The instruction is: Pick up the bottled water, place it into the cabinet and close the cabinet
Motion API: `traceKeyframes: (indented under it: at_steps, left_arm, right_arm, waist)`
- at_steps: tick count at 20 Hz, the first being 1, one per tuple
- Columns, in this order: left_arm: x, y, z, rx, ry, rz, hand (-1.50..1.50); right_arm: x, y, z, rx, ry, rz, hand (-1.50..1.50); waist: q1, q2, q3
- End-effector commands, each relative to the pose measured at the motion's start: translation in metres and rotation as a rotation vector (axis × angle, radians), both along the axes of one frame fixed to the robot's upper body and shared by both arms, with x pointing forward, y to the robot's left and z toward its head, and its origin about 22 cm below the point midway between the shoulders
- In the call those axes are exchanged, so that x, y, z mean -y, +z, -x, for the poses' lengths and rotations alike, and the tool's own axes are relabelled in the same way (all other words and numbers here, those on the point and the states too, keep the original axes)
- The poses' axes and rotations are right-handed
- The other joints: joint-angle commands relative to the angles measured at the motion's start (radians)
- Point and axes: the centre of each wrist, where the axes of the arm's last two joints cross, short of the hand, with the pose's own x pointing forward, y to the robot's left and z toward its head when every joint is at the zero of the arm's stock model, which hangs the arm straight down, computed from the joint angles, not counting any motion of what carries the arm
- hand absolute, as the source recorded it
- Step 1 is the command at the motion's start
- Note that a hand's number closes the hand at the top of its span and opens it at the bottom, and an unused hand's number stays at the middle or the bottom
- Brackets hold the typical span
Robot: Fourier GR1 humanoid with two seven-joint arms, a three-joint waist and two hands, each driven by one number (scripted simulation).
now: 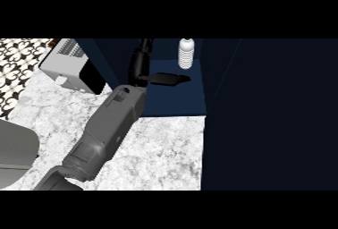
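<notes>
The bottled water (187, 53), a clear ribbed bottle, stands upright on the dark blue floor of the cabinet (178, 98), near its back. My left hand (163, 79) reaches into the cabinet on a grey forearm that comes in from the lower left. Its black fingers point away into the cabinet and its thumb points right, just in front of the bottle and apart from it. The hand holds nothing. My right hand does not show.
A wide dark panel (271, 116), apparently the cabinet's door or side, fills the right of the view. A white and black appliance (66, 65) stands at the upper left on the marble counter (158, 152). A grey rounded object (13, 152) lies at the left edge.
</notes>
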Motion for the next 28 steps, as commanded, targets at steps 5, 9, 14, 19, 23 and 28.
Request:
traceKeyframes:
  at_steps: [5,9,14,19,23,28]
  left_arm:
    - [-0.044,-0.036,0.025,-0.054,0.004,0.137,-1.50]
    - [-0.032,-0.029,0.042,-0.050,-0.061,0.172,-1.50]
    - [-0.029,-0.017,0.070,-0.070,-0.093,0.235,-1.50]
    - [-0.036,-0.004,0.117,-0.060,-0.117,0.275,-1.50]
    - [-0.028,0.015,0.171,-0.031,-0.137,0.331,-1.50]
    - [-0.044,0.024,0.230,-0.072,-0.209,0.335,-1.50]
  right_arm:
    - [0.006,0.010,0.006,-0.007,-0.025,0.008,-1.50]
    - [-0.011,0.004,0.006,-0.016,-0.022,-0.002,-1.50]
    - [0.005,0.007,0.016,-0.051,-0.033,0.015,-1.50]
    - [-0.004,0.009,0.022,-0.029,-0.009,0.023,-1.50]
    - [-0.003,0.009,0.019,-0.024,0.007,0.040,-1.50]
    - [0.002,0.007,0.018,0.016,0.093,0.112,-1.50]
  waist:
    - [0.059,-0.022,-0.007]
    - [0.062,-0.023,-0.007]
    - [0.081,-0.030,-0.006]
    - [0.062,-0.025,-0.007]
    - [0.050,-0.019,-0.006]
    - [0.044,-0.017,-0.006]
